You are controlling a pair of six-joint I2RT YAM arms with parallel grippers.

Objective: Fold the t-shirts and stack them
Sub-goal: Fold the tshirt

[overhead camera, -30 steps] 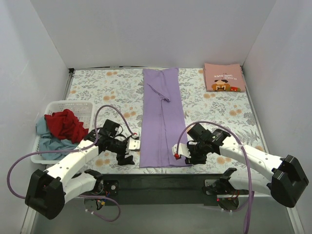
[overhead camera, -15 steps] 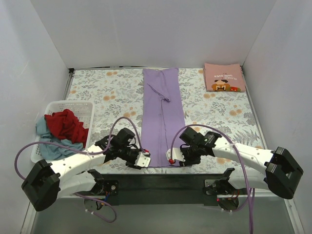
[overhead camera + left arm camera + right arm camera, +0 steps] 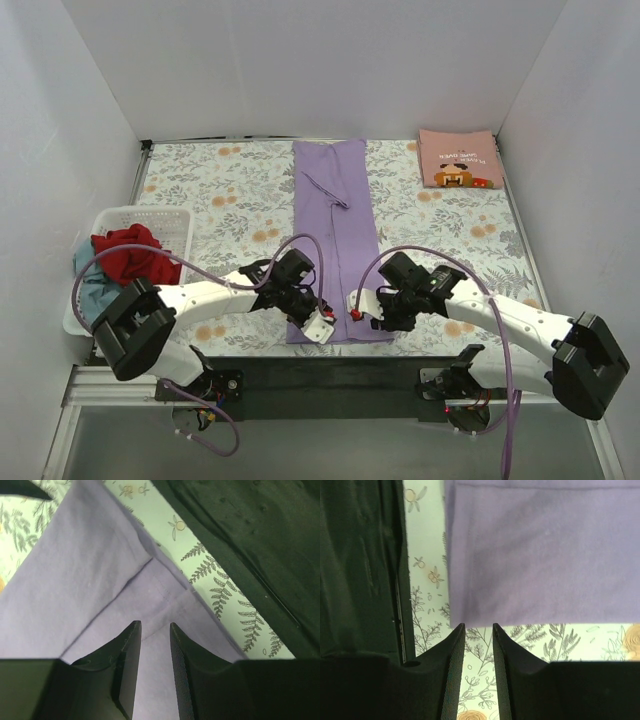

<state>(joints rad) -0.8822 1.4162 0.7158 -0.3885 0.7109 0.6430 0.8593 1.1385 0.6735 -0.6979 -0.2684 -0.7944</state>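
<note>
A lavender t-shirt [image 3: 335, 230] lies folded into a long narrow strip down the middle of the floral cloth. My left gripper [image 3: 322, 325] sits low over the strip's near left corner. In the left wrist view its jaws [image 3: 155, 625] stand a narrow gap apart, with lavender fabric [image 3: 85, 565] showing between and past them. My right gripper [image 3: 355, 305] is at the near right corner. Its tips [image 3: 478, 625] reach the shirt's edge [image 3: 540, 550], a narrow gap apart, with only floral cloth between them. A folded salmon-pink t-shirt [image 3: 458, 158] lies at the far right.
A white basket [image 3: 110, 220] at the left holds a red t-shirt [image 3: 135, 255] and a grey-blue one [image 3: 88, 290]. The black front rail [image 3: 340, 370] runs just below both grippers and shows in both wrist views [image 3: 250, 540] [image 3: 360, 565]. White walls close in three sides.
My left gripper swung right from beside the strip onto its near left corner. The right gripper shifted slightly left to the near right corner. Both sets of jaws narrowed.
</note>
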